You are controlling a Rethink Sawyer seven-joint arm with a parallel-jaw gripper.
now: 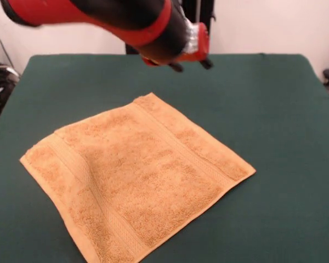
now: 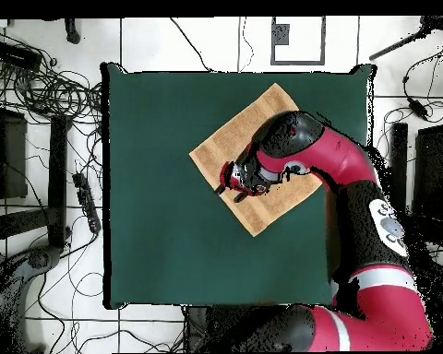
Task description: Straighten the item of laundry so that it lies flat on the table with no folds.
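Lying flat, towel (image 1: 140, 183) diagonal on table (image 1: 274, 109) | edges unfolded | hand (image 1: 191, 66) above, grip unclear | bare cloth around.

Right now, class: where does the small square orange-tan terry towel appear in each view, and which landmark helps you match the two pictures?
Front view: the small square orange-tan terry towel lies spread across the lower centre, one corner pointing toward the arm.
Overhead view: it lies in the upper centre, partly covered by the red and black arm.
Shared landmark: the dark green cloth-covered table beneath it.
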